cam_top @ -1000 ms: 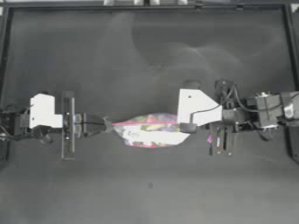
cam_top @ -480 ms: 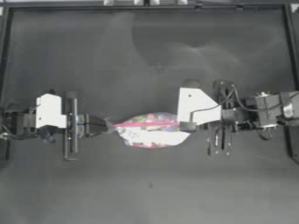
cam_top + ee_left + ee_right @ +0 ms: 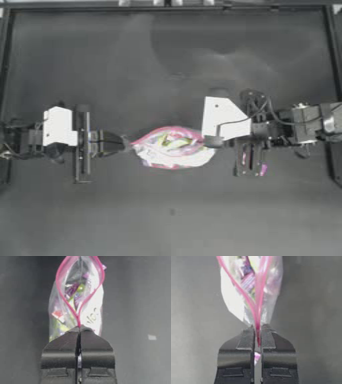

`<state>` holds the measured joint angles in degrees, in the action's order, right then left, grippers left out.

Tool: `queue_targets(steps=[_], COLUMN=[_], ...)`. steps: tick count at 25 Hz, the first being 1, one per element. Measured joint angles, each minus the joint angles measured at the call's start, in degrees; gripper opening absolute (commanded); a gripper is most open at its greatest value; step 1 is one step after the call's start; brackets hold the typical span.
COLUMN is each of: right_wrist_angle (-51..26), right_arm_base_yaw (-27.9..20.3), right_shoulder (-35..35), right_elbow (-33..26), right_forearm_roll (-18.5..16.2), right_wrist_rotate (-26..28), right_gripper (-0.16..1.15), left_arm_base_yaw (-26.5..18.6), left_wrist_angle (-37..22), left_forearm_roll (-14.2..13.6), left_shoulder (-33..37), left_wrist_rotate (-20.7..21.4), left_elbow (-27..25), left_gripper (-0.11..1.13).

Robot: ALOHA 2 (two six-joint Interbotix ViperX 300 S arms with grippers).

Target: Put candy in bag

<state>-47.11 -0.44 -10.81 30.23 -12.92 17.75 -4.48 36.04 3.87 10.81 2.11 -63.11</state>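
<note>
Spanning the whole scene is the dark desk, and near its middle the bag hangs stretched between the two arms. Its clear film looks thin, limp and slippery, so I judge it will sag or fold wherever it is not held taut; the pink seal strip is the stiffest part and the sensible place to grip, which is where both pincers have it. The left pincer is clamped fully shut on one end of the seal, and the right pincer is closed on the opposite end, with only the strip between its jaws. Between them the two pink seal lines bow apart, so the mouth stands partly open, and colourful wrappers show through the plastic. Light as the load seems, a hard pull could tear the seal from a grip. A small pink-purple candy lies loose on the desk just below the right pincer; whether the task's own piece is already inside I cannot tell.
</note>
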Motion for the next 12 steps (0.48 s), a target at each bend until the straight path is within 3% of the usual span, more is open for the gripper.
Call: queue_targets(steps=[12], right_wrist_angle=[3.16], right_arm_base_yaw=[0.79], right_shoulder=[-0.09], right_elbow=[0.18], right_forearm_roll=[0.09], right_wrist_rotate=[0.35], right_gripper=[0.21], left_arm_base_yaw=[0.35], left_wrist_angle=[-2.81], left_forearm_roll=[0.00], left_shoulder=[0.00], left_wrist_rotate=[0.26], left_elbow=[2.02], left_gripper=[0.06])
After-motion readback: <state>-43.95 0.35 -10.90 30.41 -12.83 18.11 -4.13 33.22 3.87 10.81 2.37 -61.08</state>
